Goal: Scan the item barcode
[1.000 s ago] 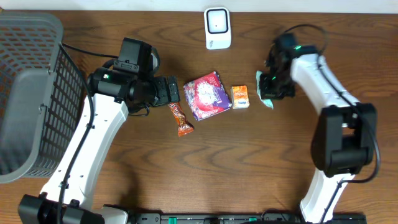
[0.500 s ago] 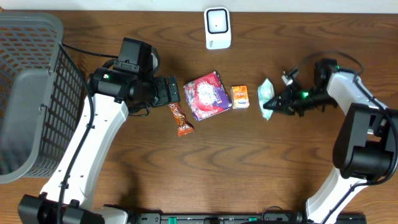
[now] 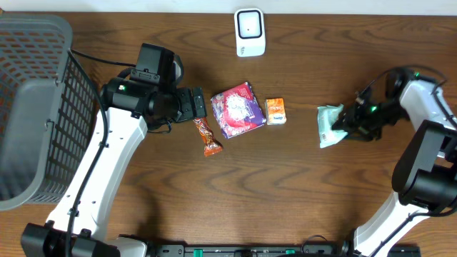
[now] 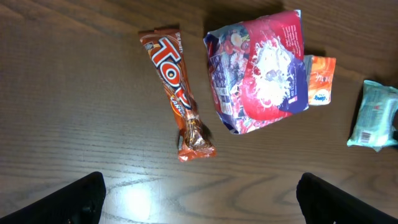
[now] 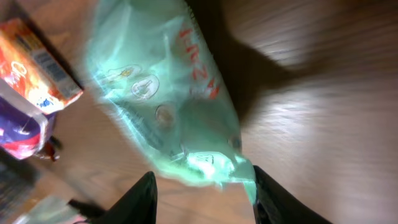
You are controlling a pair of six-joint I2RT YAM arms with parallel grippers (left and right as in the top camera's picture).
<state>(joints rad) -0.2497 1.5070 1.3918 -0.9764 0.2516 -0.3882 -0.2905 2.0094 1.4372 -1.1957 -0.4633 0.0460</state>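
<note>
The pale green wipes packet [image 3: 330, 125] is just above the table at the right, a little way from the other items. My right gripper [image 3: 350, 123] is at its right end. In the right wrist view the packet [image 5: 168, 99] fills the frame and its near edge sits between the parted fingers of the right gripper [image 5: 202, 186], which is open and not pinching it. The white scanner [image 3: 250, 32] stands at the back centre. My left gripper [image 3: 196, 103] hovers wide open over the chocolate bar [image 4: 177, 93], holding nothing.
A purple-red snack bag [image 3: 238, 108] and a small orange packet [image 3: 275, 111] lie mid-table beside the chocolate bar [image 3: 207, 137]. A large grey mesh basket [image 3: 28, 107] fills the left edge. A black cable runs from the basket toward the left arm.
My right arm swung right and down with the green packet, away from the scanner side, and its jaws have opened from shut. The left arm has not moved.
</note>
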